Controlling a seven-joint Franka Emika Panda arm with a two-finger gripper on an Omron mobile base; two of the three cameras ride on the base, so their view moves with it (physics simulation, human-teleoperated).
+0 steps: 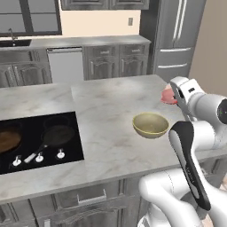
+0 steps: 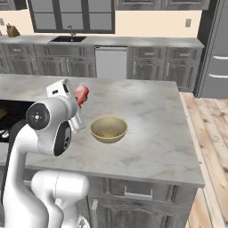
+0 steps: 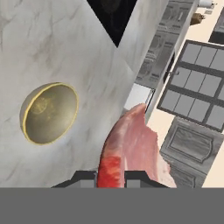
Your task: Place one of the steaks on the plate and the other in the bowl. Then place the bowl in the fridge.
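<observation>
Gripper (image 3: 110, 177): bottom centre of the hand view, fingertips (image 3: 81, 178) clamped on a steak (image 3: 131, 146), one dark tip on either side of the slab. The meat rises from the jaws toward mid-frame, long axis running up the frame, leaning slightly right.

Right base view: the steak shows as a red lump just right of the arm's wrist, upper left of centre, carried above the marble counter (image 2: 151, 120). Left base view: pink-red patch at right edge, partly behind the wrist.

Key relation: the bowl (image 3: 49, 113) lies left of the held steak and a little higher in the hand view, well apart, empty, upright on the counter. In the right base view the bowl sits lower right of the steak, near frame centre.

Judgement: the carry must shift toward the bowl before release.
</observation>
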